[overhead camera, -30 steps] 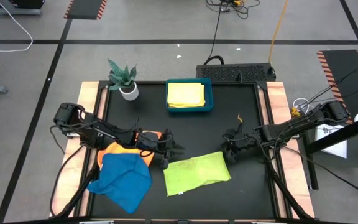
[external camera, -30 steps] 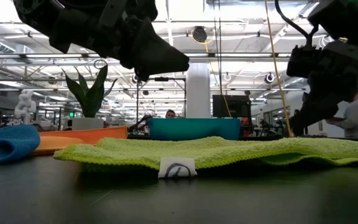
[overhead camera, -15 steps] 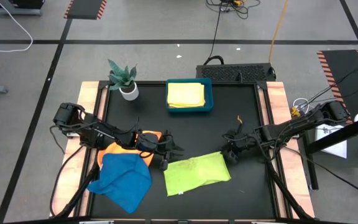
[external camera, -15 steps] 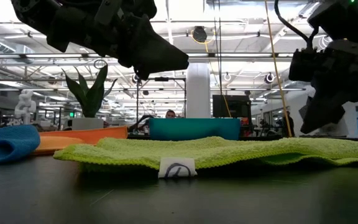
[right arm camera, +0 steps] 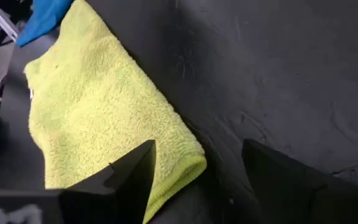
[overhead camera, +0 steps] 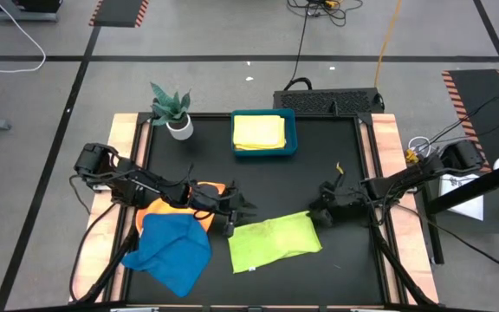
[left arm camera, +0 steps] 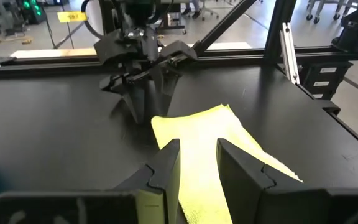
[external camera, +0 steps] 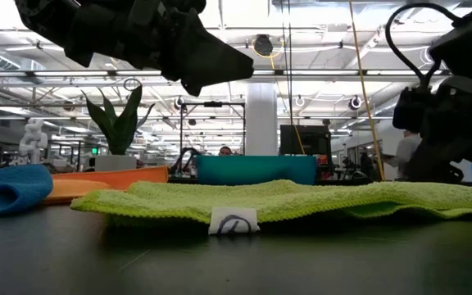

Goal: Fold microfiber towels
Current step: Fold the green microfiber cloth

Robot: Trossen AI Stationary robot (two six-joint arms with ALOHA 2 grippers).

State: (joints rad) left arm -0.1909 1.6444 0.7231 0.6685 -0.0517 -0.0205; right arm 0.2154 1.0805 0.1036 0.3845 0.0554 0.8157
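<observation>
Lime green towel (overhead camera: 275, 242) folded, flat on black table (overhead camera: 319, 147), front middle. Right tool (overhead camera: 325, 208) at its right corner, fingers spread, holding nothing. Left tool (overhead camera: 239, 208) above its left edge, fingers parted, empty. High view: blue towel (overhead camera: 171, 250) over orange towel (overhead camera: 173, 210), yellow towel (overhead camera: 259, 131) in teal tray (overhead camera: 291, 130). Low view adds white label tab (external camera: 233, 221).

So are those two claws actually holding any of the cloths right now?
No. The right gripper is open at a corner of the lime green towel, and the left gripper hovers open over it, gripping nothing.
</observation>
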